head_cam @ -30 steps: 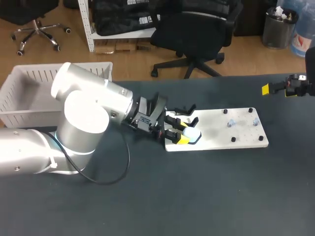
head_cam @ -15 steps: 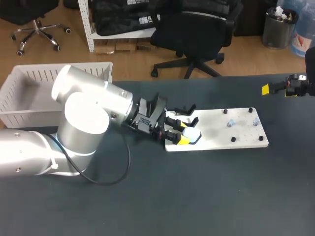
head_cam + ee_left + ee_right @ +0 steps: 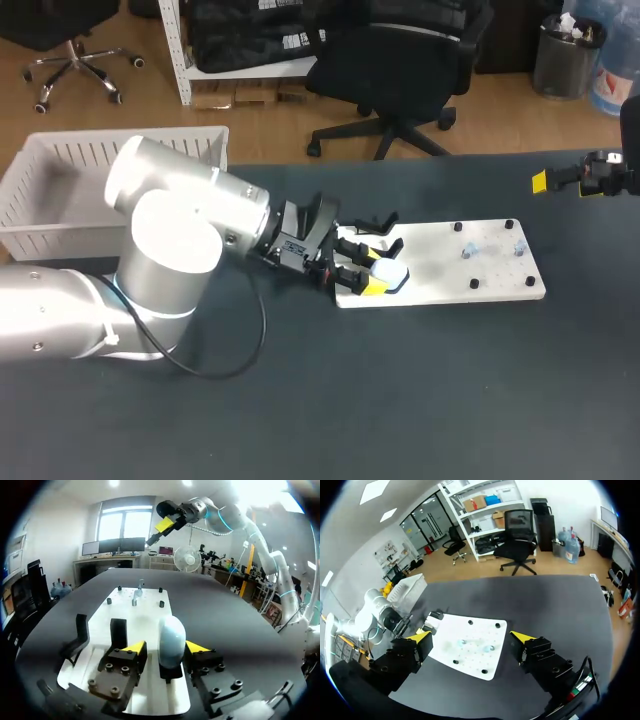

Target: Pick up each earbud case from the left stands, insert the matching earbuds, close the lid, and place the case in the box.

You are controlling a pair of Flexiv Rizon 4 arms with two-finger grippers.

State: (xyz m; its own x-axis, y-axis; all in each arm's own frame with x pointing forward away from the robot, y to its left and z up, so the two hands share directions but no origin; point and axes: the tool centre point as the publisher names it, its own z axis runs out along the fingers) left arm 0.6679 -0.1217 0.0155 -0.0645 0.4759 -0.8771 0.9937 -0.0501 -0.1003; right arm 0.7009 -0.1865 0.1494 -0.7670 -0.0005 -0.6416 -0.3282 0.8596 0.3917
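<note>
Currently the first step is in hand: pickup of a case from the left stands. The left tool (image 3: 165,647) is set low over the near end of the white board (image 3: 480,265), with its fingers at medium width on either side of the pale case (image 3: 171,641). The case is seated upright in its black stand (image 3: 169,672). In the left wrist view one yellow tip is seen at or almost at the case's side, while a clear gap is left at the other tip. No grip is counted yet and nothing is held. The other black stands (image 3: 118,631) beside it are seen without cases. The lid appears to be down, though no seam can be made out.

The right tool (image 3: 470,639) is held raised near the desk's (image 3: 400,400) far right edge, fingers wide, nothing between them. Two small earbuds (image 3: 468,253) are seen among the pegs at the board's other end, well apart from the case. The white box (image 3: 60,165) is placed at the back left corner, behind the left arm.

Next move, as judged: the left tool needs to be centred, since the case sits closer to one finger. It can then be closed evenly from both sides and lifted straight up out of the stand. A one-sided push could tip the case or drag the board. After that the lid has to be opened and the earbuds fetched, probably by the right tool.
</note>
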